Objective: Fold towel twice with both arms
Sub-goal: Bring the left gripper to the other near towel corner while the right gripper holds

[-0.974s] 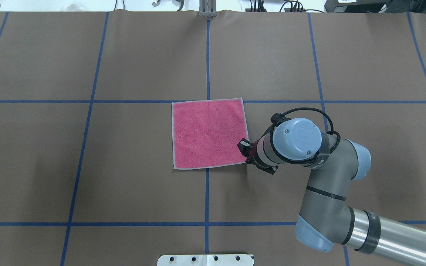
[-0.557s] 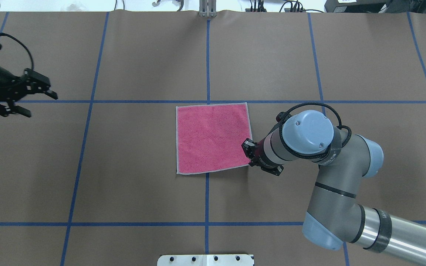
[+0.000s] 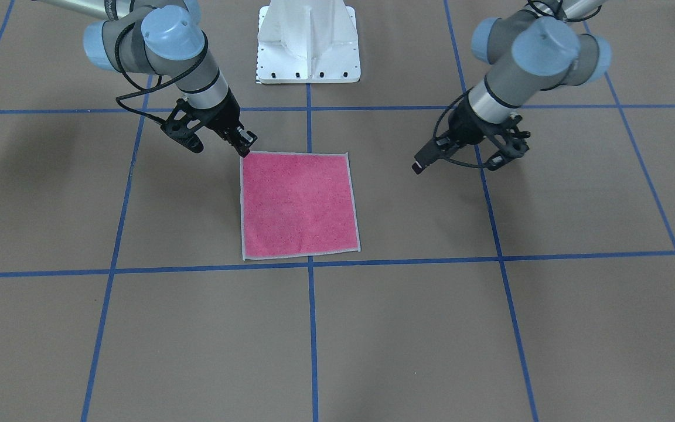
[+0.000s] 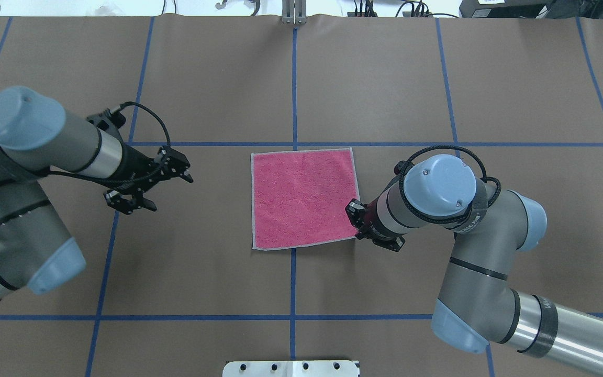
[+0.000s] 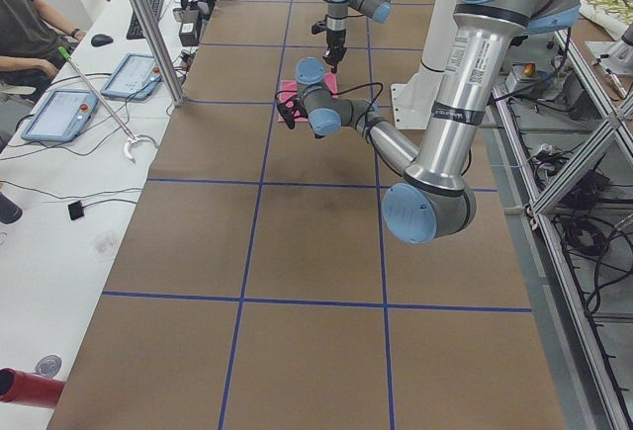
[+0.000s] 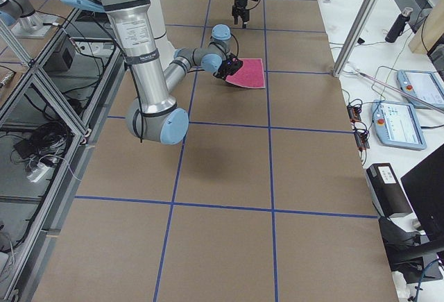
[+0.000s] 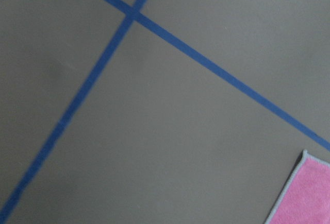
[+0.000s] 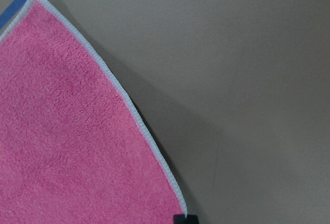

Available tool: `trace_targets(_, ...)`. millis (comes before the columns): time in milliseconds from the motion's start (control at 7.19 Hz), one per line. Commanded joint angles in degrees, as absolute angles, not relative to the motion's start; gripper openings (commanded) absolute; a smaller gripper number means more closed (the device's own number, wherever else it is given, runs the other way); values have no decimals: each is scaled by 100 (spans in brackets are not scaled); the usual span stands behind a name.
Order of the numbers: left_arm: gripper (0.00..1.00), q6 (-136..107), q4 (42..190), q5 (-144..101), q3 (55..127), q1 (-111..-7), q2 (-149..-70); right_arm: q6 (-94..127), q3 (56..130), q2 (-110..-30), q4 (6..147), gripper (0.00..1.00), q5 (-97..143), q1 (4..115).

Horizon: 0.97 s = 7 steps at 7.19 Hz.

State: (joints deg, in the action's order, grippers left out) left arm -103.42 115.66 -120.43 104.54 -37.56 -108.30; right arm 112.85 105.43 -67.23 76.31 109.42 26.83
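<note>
Pedestal: white bolted plate (image 4: 291, 368) at the near table edge, on the centre tape line.
Right gripper (image 4: 356, 220): at the towel's near right corner, fingers pressed together on the border. In the right wrist view the edge curves up with a shadow under it, so I judge the corner pinched and slightly raised.
Towel (image 4: 304, 199): pink face up, unfolded, otherwise flat on the brown table cover (image 4: 218, 78). It straddles the centre blue tape line (image 4: 294, 84); its far edge lies just short of the cross line.
Left gripper (image 4: 172, 193): fingers spread, holding nothing, well apart from the towel's left edge and pointed toward it. Its wrist camera catches only one towel corner (image 7: 304, 193).
Step in hand (judgement): first fold not begun; the left arm has to take its corner.
How to do it well (judgement): bring the left gripper to the near left corner, straddle the pale border, and pinch the cloth only, without pushing it sideways. Then raise both corners together to equal height and carry them across to the far edge, border on border. Keep the cloth taut between the grippers so the crease runs straight.
Risk: one-sided pull from the right would skew the square.
Containers: none seen in any view.
</note>
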Motion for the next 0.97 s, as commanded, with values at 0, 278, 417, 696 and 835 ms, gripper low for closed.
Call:
trace_targets(0, 99, -10608, 11331, -11375, 10398, -3034, -11221, 11276, 10529, -6724, 7638, 0, 10951, 2654)
trace_targets(278, 99, -10608, 11048, -11277, 10179, -2840, -11661, 11268, 10521, -6724, 7594, 0, 10969, 2637)
trace_targets(417, 99, -10600, 11048, -10902, 9995, -2621, -11828, 11268, 10512, -6724, 7585, 0, 10960, 2628)
trace_targets(696, 95, -10608, 11048, -10775, 9608, -2470, -12145, 11276, 10494, -6724, 7594, 0, 10942, 2619)
trace_targets(835, 93, -10626, 11048, -10775, 9511, -2461, -12207, 11276, 10503, -6724, 7585, 0, 10934, 2619)
